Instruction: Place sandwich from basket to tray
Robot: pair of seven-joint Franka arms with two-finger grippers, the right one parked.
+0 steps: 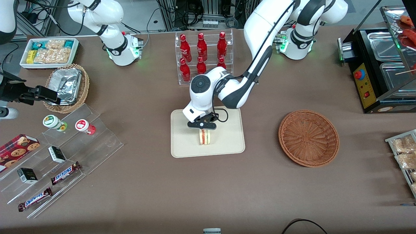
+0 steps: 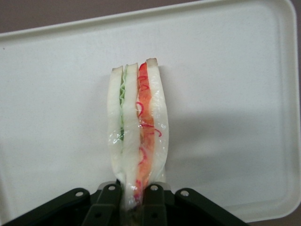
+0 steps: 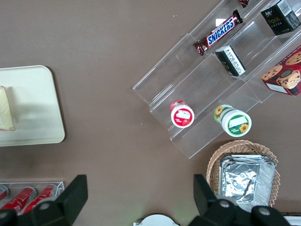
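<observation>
- While the hand [image 1: 203, 129] hangs over the tray [image 1: 182, 146], its fingers [image 2: 153, 197] pinch the sandwich [image 2: 136, 127] by one end;
- sandwich: pale white bread slices on edge, green filling beside red, clear wrap glinting; its lower end is at the tray's surface;
- basket [image 1: 308, 138] sits on the desk [image 1: 208, 195], toward the working arm's end.

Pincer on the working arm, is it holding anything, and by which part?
Yes. The pincer is shut on the sandwich, pinching one end of the wedge across its bread faces, over the tray.
</observation>
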